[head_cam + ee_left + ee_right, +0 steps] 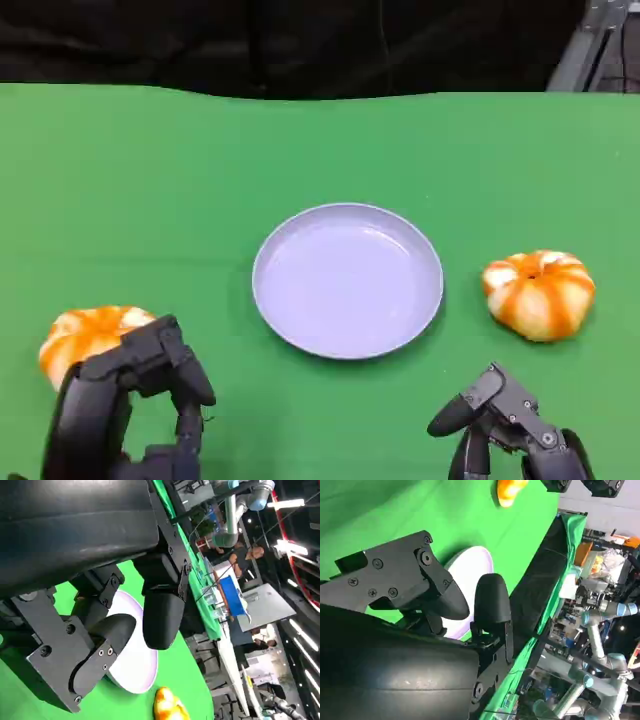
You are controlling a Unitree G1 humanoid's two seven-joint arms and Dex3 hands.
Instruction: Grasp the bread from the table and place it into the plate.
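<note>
Nearby, ribbed round bread (pixel 539 293) flanks smooth shallow plate (pixel 348 280).

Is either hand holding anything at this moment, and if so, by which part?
Nothing is held. The left hand hovers closed by the left bread; the right hand is open near the table's front edge, apart from the right bread. The plate holds nothing.

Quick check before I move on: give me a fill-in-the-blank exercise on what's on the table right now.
1. The plate holds ____ so far.
2. The number of orange-and-white bread pieces on the green table is ____.
3. The bread by the left hand is partly hidden by that hand; the other bread lies on the plate's ____ side in the head view.
4. The right hand grips ____.

Missing words: nothing; two; right; nothing
</note>
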